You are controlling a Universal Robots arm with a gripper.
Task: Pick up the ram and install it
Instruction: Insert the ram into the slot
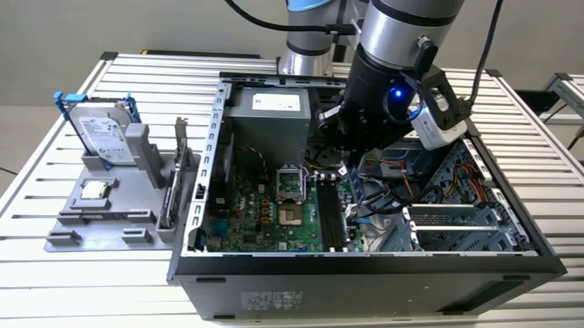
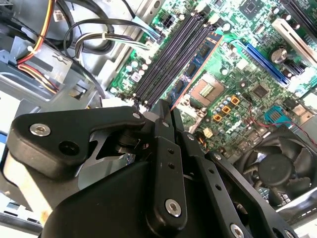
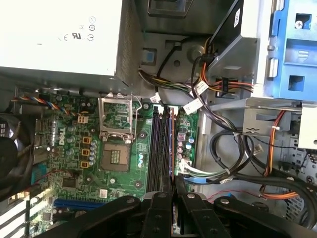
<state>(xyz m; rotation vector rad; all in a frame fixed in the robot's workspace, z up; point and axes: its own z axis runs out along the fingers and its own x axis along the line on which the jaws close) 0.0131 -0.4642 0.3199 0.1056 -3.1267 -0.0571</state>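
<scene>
Down inside the open computer case [image 1: 210, 205] on the tabletop [image 1: 55, 273], the tool [image 3: 173, 186] hangs over the black memory slots [image 3: 161, 148] of the green motherboard [image 3: 64, 148]. Its fingers [image 2: 166, 124] are pressed nearly together on a thin blue-edged strip, apparently the ram [image 3: 172, 144], standing above one slot beside the processor socket [image 3: 116, 156].

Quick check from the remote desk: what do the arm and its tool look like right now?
The arm has silver tube sections, a black wrist with a lit blue light and black cables alongside. A white-and-black camera unit is mounted on the wrist. The tool is matte black, with jointed linkages and silver screws.
</scene>
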